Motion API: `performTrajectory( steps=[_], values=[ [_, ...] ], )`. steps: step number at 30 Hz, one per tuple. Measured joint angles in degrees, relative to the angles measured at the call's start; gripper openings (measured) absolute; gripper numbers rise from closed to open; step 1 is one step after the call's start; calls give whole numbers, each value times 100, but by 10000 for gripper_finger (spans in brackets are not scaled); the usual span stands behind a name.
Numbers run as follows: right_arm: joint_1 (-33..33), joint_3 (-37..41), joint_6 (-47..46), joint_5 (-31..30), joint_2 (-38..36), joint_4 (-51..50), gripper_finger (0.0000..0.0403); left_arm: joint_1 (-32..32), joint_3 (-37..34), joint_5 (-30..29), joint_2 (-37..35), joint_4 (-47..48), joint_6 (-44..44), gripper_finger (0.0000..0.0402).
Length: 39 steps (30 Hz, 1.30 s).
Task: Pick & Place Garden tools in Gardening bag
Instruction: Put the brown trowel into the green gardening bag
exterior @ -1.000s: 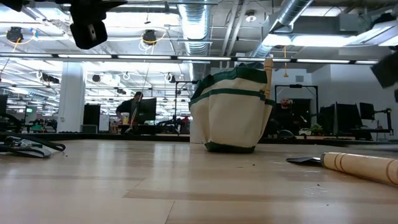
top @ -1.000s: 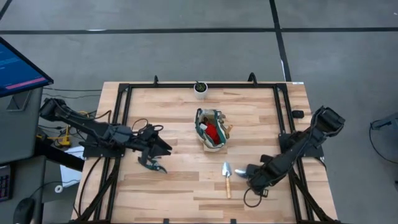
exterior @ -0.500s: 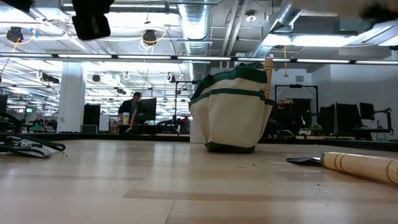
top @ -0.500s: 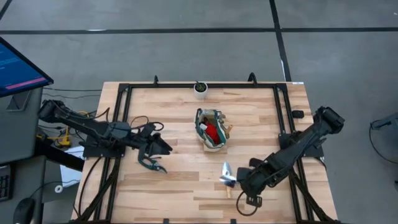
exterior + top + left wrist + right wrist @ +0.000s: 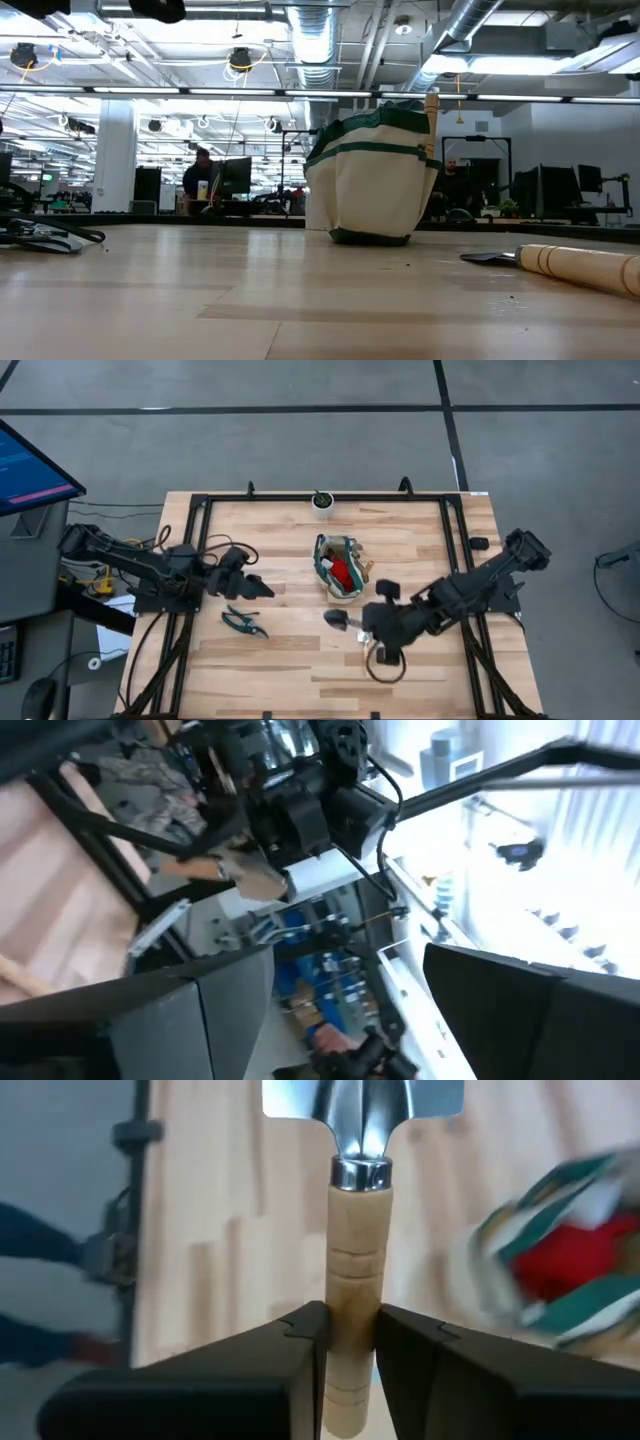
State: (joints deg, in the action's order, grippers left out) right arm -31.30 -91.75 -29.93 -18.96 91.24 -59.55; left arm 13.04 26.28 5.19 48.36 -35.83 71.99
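A trowel [image 5: 338,620] with a silver blade and a light wooden handle hangs above the table, near of the gardening bag, with my right gripper [image 5: 360,624] shut on it. The cream gardening bag [image 5: 340,567] with green trim stands upright mid-table. It holds a red item, and a wooden handle [image 5: 432,112] sticks out of its top. Dark-handled pruning shears [image 5: 243,622] lie flat on the table left of centre. My left gripper [image 5: 262,588] hovers just beyond the shears, open and tipped upward, with nothing between its fingers [image 5: 190,1020]. My right gripper pinches the trowel's wooden handle [image 5: 350,1295] between its two fingers, about halfway along it. The trowel lies crosswise to the fingers, its blade [image 5: 362,1105] out to one side of them. The fingers slant down from the table's right. The trowel hangs clear of the table, blade toward the left.
A small white pot [image 5: 322,502] with a green plant stands at the far edge. Black frame rails [image 5: 195,560] run along both table sides. In the low view a wooden handle [image 5: 580,268] shows lying on the table at the right. People sit at desks in the room beyond.
My right gripper has risen and gone toward the table's left and the bag, lifting the trowel clear of the table. The trowel's blade still points to the left. My left gripper has tipped upward and drawn back from the shears, which lie where they were.
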Motion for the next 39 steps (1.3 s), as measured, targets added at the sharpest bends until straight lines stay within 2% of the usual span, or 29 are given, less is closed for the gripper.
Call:
performTrajectory(
  steps=[3, 11, 19, 24, 28, 32, 39],
  values=[
    [254, -123, 571, -233, 0, 110, 52, 0, 0, -17, 0, -118, 203, 251],
    [851, -194, 2367, -544, 0, 1232, 52, -1, 2, -384, 0, -439, 516, 250],
    [1103, -194, 4297, -668, 0, 1927, 52, -386, 2, -592, 0, -459, 1311, 250],
    [1133, -194, 5493, -860, 0, 1974, 53, -757, 2, -612, 115, -451, 2172, 251],
    [1128, -194, 6537, -1356, 0, 1998, 62, -954, 2, -600, 352, -454, 3027, 245],
    [1143, -194, 6896, -1660, 0, 2022, 71, -1056, 2, -471, 677, -463, 3478, 237],
    [1235, -194, 6939, -1573, 27, 1920, 68, -1056, 2, -452, 1244, -1103, 3778, 231]
  ],
)
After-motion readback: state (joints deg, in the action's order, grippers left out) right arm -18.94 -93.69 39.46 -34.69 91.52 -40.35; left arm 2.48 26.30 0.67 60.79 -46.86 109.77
